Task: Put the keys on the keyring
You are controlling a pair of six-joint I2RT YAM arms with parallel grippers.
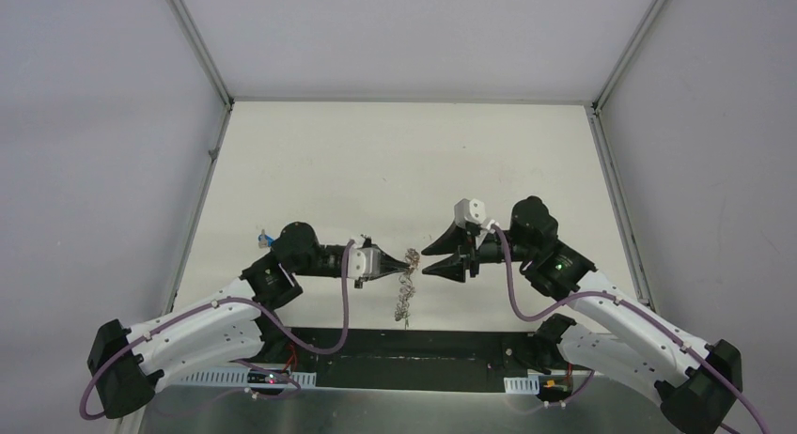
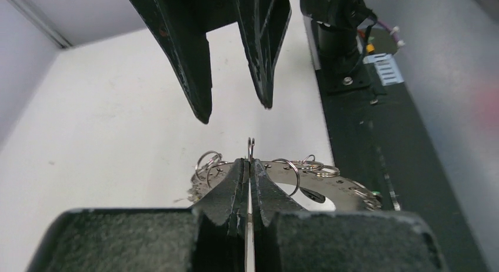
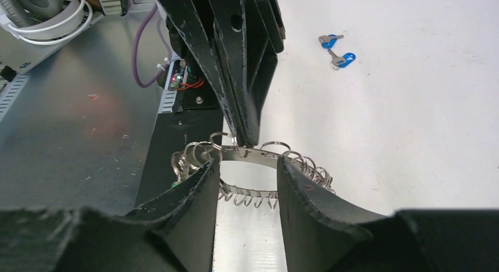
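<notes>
The keyring [image 1: 406, 286], a silvery band edged with small wire loops, hangs from my left gripper [image 1: 398, 262] above the table's near edge. In the left wrist view my left gripper [image 2: 250, 165] is shut on one wire loop, and the keyring [image 2: 347, 192] spreads out behind its fingers. My right gripper [image 1: 426, 261] faces it from the right, open. In the right wrist view my right gripper [image 3: 248, 162] has its fingertips just short of the keyring [image 3: 262, 155], holding nothing. Two blue-headed keys [image 3: 336, 50] lie on the table, also visible as keys [image 1: 266, 237] beside the left arm.
White table [image 1: 395, 162] with grey walls on three sides. A black base strip [image 1: 423, 364] with cables and mounts runs along the near edge, right under the hanging ring.
</notes>
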